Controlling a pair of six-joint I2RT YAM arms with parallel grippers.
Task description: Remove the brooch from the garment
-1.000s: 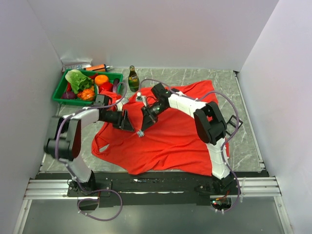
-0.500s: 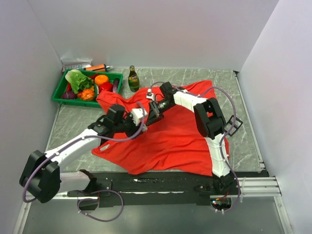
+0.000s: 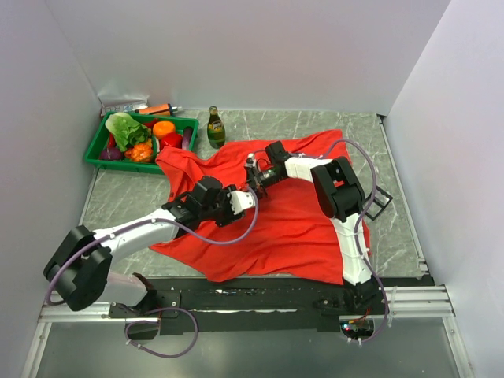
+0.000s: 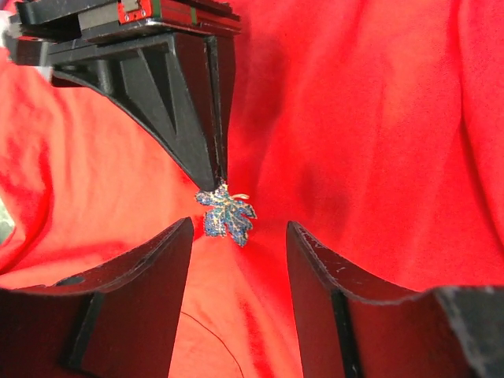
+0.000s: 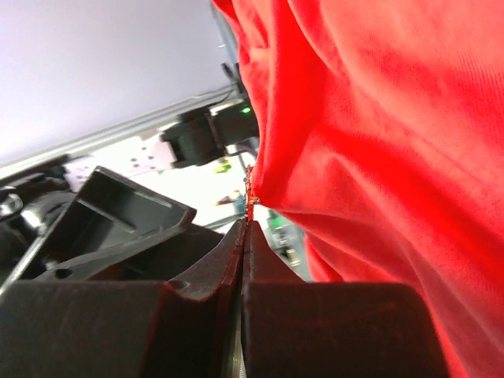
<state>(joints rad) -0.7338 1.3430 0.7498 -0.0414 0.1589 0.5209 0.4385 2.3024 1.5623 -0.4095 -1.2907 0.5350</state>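
Note:
The red garment (image 3: 291, 220) lies spread over the table and fills most of the left wrist view (image 4: 378, 118) and the right part of the right wrist view (image 5: 378, 118). The brooch (image 4: 227, 216) is a small leaf shape, glittery blue with a gold rim, pinned on a raised fold. My right gripper (image 3: 253, 175) is shut on the brooch's top edge (image 5: 250, 197). Its closed black tips (image 4: 219, 177) come down onto the brooch from above. My left gripper (image 4: 239, 226) is open, one finger on each side just below the brooch, not touching it. In the top view the brooch is too small to make out.
A green tray (image 3: 98, 150) of vegetables stands at the back left. A green bottle (image 3: 215, 128) stands behind the garment. A dark gridded piece (image 3: 379, 201) lies by the garment's right edge. Side walls close in the table.
My left arm has swung from the garment's left side to the middle, and its gripper is now just below the right gripper. The right gripper has shifted slightly right, still pinching at the fold.

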